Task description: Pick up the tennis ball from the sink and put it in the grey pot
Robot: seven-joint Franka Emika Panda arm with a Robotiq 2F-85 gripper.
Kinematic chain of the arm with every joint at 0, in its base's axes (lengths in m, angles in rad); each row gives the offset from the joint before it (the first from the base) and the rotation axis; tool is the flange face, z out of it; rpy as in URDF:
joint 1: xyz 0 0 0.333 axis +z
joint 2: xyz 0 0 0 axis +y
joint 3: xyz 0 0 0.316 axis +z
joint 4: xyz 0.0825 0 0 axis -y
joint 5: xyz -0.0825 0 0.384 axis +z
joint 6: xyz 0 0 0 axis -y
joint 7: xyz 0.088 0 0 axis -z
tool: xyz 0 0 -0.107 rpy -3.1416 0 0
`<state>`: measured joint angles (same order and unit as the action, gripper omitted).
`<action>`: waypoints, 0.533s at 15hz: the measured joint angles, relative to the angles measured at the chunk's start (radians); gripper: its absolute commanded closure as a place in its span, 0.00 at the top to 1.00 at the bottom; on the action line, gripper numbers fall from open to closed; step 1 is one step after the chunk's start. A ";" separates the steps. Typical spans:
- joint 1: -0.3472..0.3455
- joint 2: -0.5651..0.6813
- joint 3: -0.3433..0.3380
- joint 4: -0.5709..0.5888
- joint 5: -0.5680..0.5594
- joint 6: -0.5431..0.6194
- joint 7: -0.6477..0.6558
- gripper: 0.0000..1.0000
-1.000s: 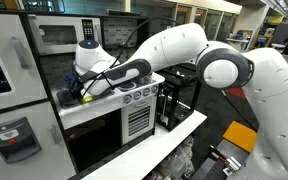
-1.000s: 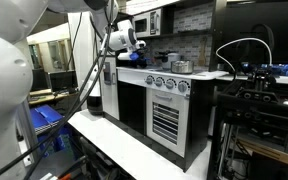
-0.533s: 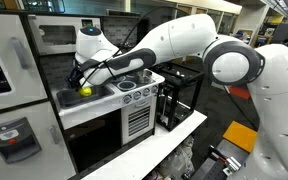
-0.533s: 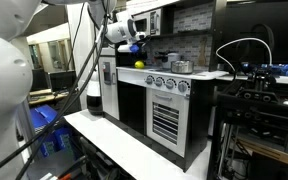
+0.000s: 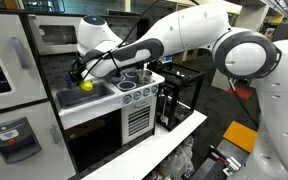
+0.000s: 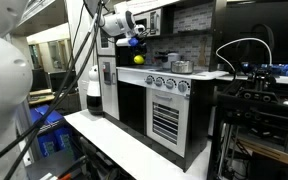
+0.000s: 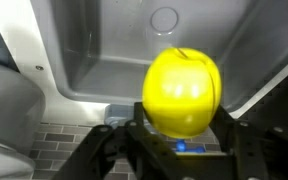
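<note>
My gripper (image 7: 182, 122) is shut on the yellow tennis ball (image 7: 182, 92) and holds it in the air above the grey sink (image 7: 94, 55), whose drain shows below. The ball also shows in both exterior views (image 5: 85, 86) (image 6: 138, 59), hanging under the gripper (image 5: 82, 79) (image 6: 134, 47), a little above the sink (image 5: 68, 98) in the white toy-kitchen counter. The small silver-grey pot (image 6: 182, 66) stands on the stove top to the side of the sink, apart from the ball. It does not show in the wrist view.
A toy microwave (image 5: 59, 36) sits above the counter behind the sink. The oven front with knobs (image 6: 166, 84) is below the stove. A black 3D printer (image 5: 179, 95) stands beside the kitchen.
The gripper has risen out of the sink with the ball in it, and the arm has swung upward. The ball now hangs clear above the basin.
</note>
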<state>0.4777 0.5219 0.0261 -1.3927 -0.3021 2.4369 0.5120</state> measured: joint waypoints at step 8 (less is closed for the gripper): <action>-0.044 -0.148 0.057 -0.119 0.086 -0.053 -0.150 0.41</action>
<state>0.4337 0.3742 0.0833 -1.5115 -0.2157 2.3841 0.3617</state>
